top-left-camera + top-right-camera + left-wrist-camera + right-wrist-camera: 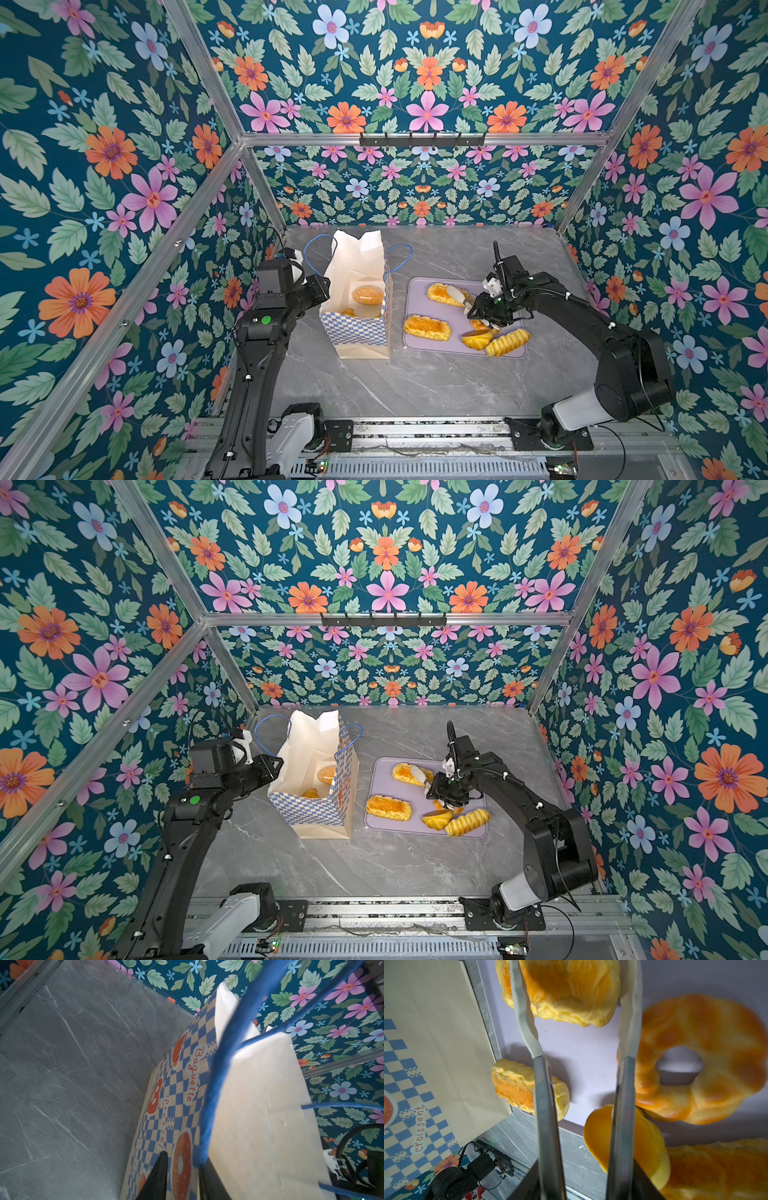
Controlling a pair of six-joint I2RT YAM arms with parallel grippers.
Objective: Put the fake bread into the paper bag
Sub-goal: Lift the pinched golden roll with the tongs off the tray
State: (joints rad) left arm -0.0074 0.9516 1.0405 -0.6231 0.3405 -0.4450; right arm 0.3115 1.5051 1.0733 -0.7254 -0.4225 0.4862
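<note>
Fingers of the right gripper (489,318) were clamped on a pair of tongs (544,1105). The cream tips stood apart, astride the far tart (442,293) at the end nearer that arm. The tart's long axis ran roughly along the tray's back edge. The left gripper (184,1157) looked pinched on the wall of the paper bag (357,332). Floral walls (415,187) boxed in a grey marble table (415,382). The bag stood open with 2 pastries inside, just beside the lilac tray (422,309), where 5 pieces of fake bread (427,327) lay.
</note>
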